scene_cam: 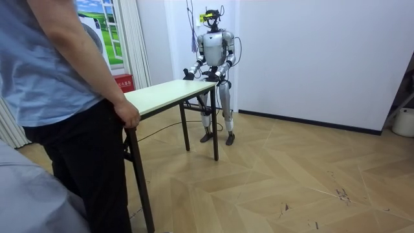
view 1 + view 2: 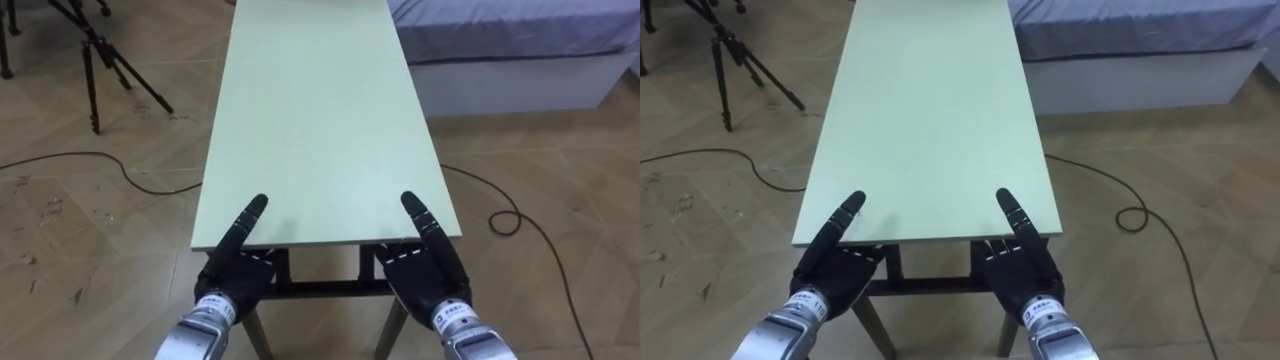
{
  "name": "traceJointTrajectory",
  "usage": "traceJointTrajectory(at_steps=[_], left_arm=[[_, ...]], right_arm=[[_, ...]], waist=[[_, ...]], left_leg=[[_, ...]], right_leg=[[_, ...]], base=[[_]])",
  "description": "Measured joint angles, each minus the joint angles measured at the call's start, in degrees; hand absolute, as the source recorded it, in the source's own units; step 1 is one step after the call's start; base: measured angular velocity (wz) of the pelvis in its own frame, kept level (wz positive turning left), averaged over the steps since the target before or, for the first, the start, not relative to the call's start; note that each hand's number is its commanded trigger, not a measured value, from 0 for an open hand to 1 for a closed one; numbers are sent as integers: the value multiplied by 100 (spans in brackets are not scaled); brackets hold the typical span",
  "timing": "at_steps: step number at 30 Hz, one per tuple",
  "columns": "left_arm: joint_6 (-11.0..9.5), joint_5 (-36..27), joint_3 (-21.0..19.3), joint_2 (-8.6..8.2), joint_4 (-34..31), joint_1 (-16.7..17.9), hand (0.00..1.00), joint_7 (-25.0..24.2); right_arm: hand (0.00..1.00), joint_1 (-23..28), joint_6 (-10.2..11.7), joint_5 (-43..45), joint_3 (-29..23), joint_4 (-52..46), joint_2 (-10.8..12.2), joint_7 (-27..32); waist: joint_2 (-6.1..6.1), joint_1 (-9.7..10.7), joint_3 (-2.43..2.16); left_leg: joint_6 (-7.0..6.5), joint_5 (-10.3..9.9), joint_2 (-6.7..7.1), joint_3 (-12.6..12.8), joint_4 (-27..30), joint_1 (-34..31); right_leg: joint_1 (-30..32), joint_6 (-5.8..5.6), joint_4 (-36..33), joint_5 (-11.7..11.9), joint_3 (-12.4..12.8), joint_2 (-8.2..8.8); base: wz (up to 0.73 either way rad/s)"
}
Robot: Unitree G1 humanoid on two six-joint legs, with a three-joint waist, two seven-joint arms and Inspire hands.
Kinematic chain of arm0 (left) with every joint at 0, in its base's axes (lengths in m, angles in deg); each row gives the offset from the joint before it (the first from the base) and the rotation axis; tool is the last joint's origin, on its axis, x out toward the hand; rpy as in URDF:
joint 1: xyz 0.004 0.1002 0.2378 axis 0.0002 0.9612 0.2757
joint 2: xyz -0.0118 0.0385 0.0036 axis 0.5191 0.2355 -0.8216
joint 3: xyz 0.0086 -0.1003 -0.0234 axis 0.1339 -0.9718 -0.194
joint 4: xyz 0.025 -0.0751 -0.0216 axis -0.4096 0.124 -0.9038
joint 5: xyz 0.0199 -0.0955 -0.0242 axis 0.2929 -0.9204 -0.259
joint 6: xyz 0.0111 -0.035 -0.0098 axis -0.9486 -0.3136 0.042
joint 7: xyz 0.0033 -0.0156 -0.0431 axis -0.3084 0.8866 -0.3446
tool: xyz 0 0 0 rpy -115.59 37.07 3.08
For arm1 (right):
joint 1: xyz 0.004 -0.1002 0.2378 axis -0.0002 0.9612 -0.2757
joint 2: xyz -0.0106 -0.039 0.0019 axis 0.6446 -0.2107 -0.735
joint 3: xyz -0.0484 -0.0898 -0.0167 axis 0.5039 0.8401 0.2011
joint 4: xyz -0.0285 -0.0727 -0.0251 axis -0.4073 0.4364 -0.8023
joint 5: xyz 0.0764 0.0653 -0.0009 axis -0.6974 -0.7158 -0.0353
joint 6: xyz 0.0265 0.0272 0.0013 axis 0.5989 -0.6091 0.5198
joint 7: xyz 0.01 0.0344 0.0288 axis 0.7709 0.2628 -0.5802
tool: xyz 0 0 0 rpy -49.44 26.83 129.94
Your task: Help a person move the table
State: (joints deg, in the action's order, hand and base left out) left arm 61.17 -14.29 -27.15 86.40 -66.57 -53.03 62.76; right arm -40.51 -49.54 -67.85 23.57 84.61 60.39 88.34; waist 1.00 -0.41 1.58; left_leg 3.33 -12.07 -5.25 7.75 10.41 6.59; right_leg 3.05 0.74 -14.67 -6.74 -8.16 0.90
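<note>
**Legible Markings: None Resolved**

No text, number or sign can be read in any view.

- Red box [image 1: 123,83], beyond the table [image 1: 169,90] in the room view: white marks on its face, too small to read.
- Left hand [image 2: 232,268] and right hand [image 2: 428,268]: a pale tag at each wrist carries dark print, which is not legible.
- Poster [image 1: 103,19] on the wall: landscape picture, and no characters can be made out.
</note>
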Motion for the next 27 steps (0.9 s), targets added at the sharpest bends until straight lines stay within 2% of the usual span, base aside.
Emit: traceJointTrajectory(at_steps=[3,4,5,6,9,13,15,22,27], left_arm=[[-40,-148,3,-5,-29,0,0,55],[-48,-202,2,-5,-31,0,1,57],[-51,-218,3,-5,-71,1,52,112],[-51,-225,3,-5,-152,1,100,258],[-79,-411,5,-8,-273,1,100,488],[-146,-569,16,-55,-328,1,100,542],[-149,-598,37,-109,-349,1,100,542],[-276,-549,104,-123,-351,31,100,985],[-303,-311,139,-165,-321,46,100,1045]], right_arm=[[0,0,9,-10,9,0,0,0],[37,0,9,-19,10,0,0,0],[96,0,14,-28,9,-1,-1,0],[100,0,22,-58,9,-1,0,0],[100,0,63,-79,12,-1,18,0],[100,0,149,-75,21,9,46,90],[100,2,211,-77,21,43,52,344],[100,2,295,73,258,30,-33,537],[100,7,304,160,284,47,-34,562]], waist=[[-1,-2,-1],[-1,-3,-1],[0,-3,-1],[1,-5,-1],[12,-11,3],[20,-30,6],[37,-156,16],[67,-129,24],[71,-133,26]], left_leg=[[0,0,1,4,-1,0],[0,0,1,4,-1,0],[0,0,-1,4,0,-4],[0,0,-4,4,-2,-6],[0,0,-7,3,-3,-20],[0,0,-7,3,-3,-49],[0,0,-6,3,-3,-58],[0,0,-6,-1,-7,-95],[0,0,-7,4,-18,-90]], right_leg=[[0,-1,6,4,4,-1],[0,-1,5,5,6,-3],[0,1,5,6,6,-5],[0,5,12,10,3,-8],[-4,5,55,41,1,-14],[-7,-3,114,81,-1,-17],[3,-4,117,80,-8,-14],[28,-4,153,80,-24,-12],[26,-4,163,81,-21,-12]], base=[[0],[0],[0],[0],[0],[0],[0],[-2],[0]])
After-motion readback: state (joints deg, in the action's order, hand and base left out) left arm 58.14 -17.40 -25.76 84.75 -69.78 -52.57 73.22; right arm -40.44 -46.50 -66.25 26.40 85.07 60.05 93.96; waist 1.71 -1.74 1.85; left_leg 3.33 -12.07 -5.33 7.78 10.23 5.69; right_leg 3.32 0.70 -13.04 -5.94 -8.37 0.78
